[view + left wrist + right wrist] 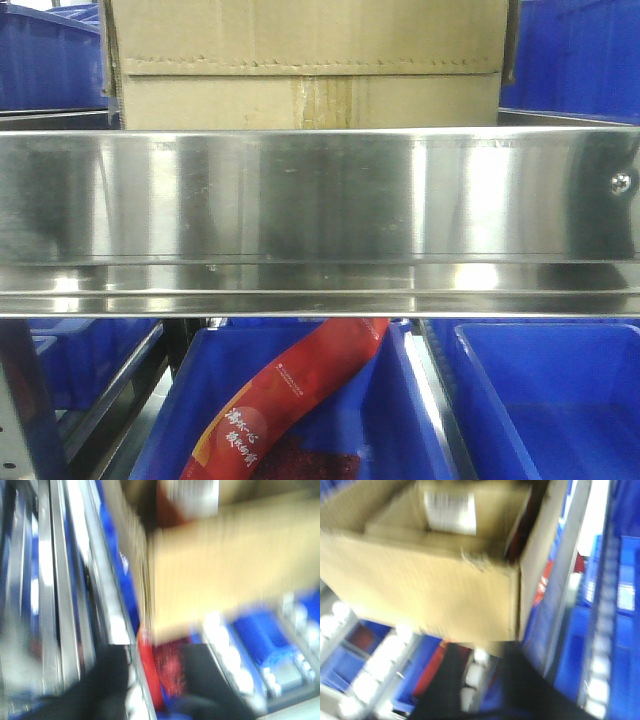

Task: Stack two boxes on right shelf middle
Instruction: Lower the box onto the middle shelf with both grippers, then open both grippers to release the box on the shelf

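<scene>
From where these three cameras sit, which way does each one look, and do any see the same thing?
Front view: level with the steel shelf rail, facing a cardboard box behind it; no robot parts show.
Left wrist view: blurred, the box to its right; dark shape below, perhaps the gripper.
Right wrist view: blurred, looking down into the box.
Both wrist views share the box.

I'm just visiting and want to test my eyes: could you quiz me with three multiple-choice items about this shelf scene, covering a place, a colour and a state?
1. Where is the red packet?
A in a bin below the rail
B on top of the box
C on the rail

2. What colour are the bins?
A green
B blue
C grey

3. How do the wrist views look?
A sharp
B dark
C blurred

Answers:
1 A, the red packet lies in a bin under the rail.
2 B, plainly blue.
3 C, the box is smeared.
</scene>
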Available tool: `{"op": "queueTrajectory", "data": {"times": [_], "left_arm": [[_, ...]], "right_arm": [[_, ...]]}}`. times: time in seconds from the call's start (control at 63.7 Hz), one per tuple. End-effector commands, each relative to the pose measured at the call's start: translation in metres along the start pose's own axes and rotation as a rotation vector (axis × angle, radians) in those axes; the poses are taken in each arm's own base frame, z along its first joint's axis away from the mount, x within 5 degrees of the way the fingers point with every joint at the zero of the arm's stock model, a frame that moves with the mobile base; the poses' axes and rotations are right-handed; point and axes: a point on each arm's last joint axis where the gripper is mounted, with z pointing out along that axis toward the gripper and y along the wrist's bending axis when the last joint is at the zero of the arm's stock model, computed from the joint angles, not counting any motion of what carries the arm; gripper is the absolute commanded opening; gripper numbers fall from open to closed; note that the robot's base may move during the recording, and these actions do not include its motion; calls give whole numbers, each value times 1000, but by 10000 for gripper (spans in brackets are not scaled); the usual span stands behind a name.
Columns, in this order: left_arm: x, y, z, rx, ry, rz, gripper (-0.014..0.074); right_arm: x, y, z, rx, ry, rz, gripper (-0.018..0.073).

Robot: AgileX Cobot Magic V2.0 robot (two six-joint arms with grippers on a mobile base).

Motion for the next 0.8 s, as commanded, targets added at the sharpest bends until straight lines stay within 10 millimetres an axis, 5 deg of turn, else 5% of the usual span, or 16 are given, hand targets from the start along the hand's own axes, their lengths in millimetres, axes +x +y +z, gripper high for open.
{"op": "queueTrajectory", "data": {"times": [0.0,0.487,0.785], "left_arm": [[25,0,-6,16,-88,-16,-67],[189,5,9,45,-341,-8,-111],[229,7,-9,66,-662,-13,-111]], "right_arm": [[20,-4,-1,38,-39,-31,-155],[173,-17,-14,156,-280,-177,-155],[218,-13,-40,176,-484,-204,-155]]}}
